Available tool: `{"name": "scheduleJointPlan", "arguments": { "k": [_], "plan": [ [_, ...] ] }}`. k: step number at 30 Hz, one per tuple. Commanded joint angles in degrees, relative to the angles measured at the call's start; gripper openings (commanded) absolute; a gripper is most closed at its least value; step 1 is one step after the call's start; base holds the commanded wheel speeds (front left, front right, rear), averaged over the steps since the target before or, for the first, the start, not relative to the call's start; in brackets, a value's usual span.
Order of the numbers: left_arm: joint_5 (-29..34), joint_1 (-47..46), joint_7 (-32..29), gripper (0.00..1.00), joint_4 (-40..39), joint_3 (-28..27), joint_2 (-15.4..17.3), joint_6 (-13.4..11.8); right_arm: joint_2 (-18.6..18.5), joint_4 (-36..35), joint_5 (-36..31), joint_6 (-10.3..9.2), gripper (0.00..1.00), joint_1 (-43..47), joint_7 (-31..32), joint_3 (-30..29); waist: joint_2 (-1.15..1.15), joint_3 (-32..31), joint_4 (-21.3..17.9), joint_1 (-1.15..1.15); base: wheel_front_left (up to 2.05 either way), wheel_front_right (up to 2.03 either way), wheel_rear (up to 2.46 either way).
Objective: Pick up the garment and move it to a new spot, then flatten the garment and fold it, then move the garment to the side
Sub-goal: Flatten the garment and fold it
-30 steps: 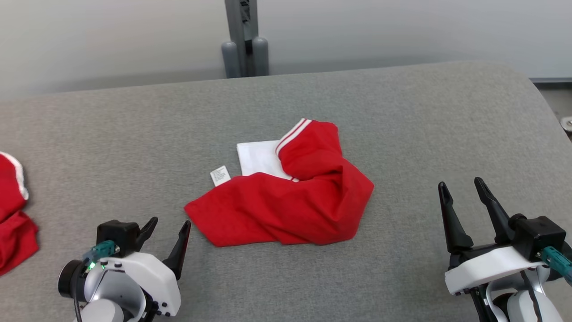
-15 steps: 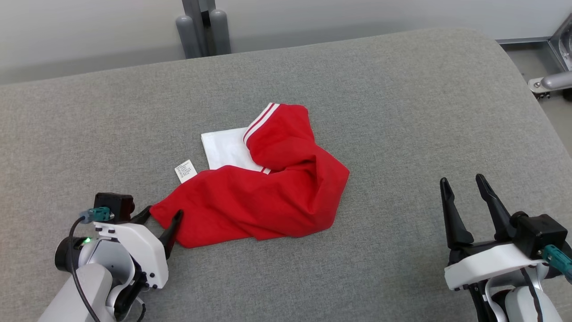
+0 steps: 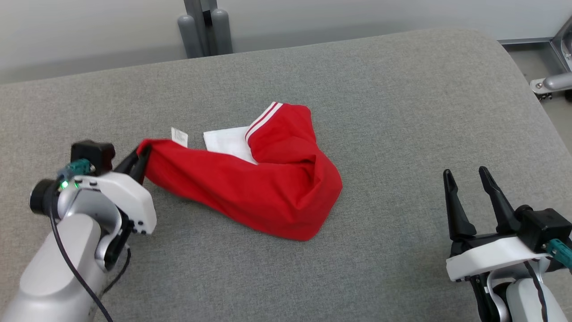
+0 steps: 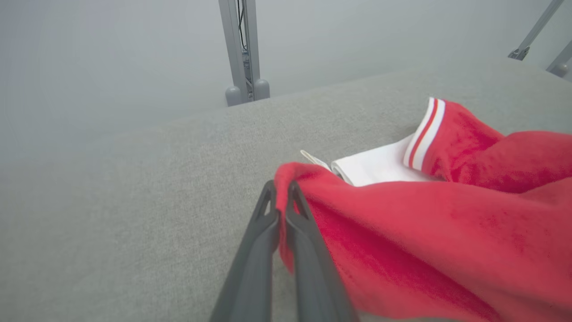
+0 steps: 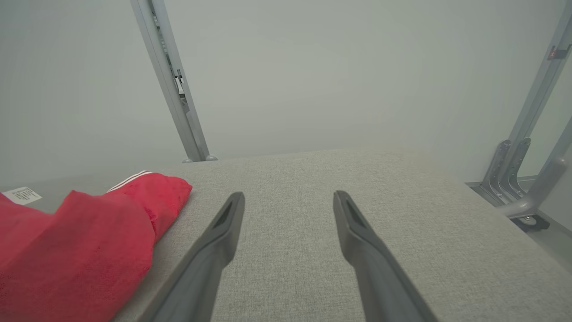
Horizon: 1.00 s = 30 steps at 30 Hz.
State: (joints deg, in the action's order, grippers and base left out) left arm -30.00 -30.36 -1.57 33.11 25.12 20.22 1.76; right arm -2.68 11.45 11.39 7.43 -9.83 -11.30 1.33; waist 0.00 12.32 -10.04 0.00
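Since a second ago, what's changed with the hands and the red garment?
The left hand reached in, shut on the left corner of the garment and pulled it up and leftward, carrying the care label along. The right hand stayed open, off the garment; the striped end lies as before.

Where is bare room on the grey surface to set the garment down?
Free: the grey surface between the red garment and the open right gripper, and the far strip by the post. Crowded: the left, where the left gripper pinches the garment.

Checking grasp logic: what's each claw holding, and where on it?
Left claw pinches the red garment at its leftmost corner; right claw holds nothing.
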Motion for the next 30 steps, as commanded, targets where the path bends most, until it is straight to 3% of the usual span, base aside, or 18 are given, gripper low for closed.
{"name": "scheduleJointPlan", "arguments": {
  "k": [1,12,17,23,30],
  "plan": [
    [-0.1,-2.56,0.39,0.0,-0.47,-0.86,0.07,-0.71,-0.39,0.09,0.33,0.11,1.0,-0.34,-0.69,-0.53,0.0,-0.2,0.23,0.0,0.0,0.0,0.0],
    [5.64,-18.27,8.9,0.0,-2.51,-1.83,-0.03,-4.96,-0.37,1.62,1.06,0.11,1.0,-1.24,-1.77,-1.02,0.0,-0.48,0.26,0.0,0.0,0.0,0.0],
    [9.14,-18.31,11.47,0.0,-8.29,-0.71,0.54,-8.13,-0.38,1.77,0.97,0.11,1.0,-0.35,-2.0,-2.03,0.0,-0.19,1.48,0.0,0.0,0.0,0.0],
    [12.68,-4.43,12.73,0.0,-19.96,1.88,2.18,-14.61,-0.38,1.53,0.78,0.11,1.0,-0.54,-1.95,-2.49,0.0,0.34,3.64,0.0,0.0,0.0,0.0],
    [9.51,13.16,14.96,0.0,-22.04,2.41,1.34,-18.07,-0.41,0.76,-0.61,0.11,1.0,-1.58,-0.95,-2.72,0.0,0.86,6.75,0.0,0.0,0.0,0.0]
  ]
}}
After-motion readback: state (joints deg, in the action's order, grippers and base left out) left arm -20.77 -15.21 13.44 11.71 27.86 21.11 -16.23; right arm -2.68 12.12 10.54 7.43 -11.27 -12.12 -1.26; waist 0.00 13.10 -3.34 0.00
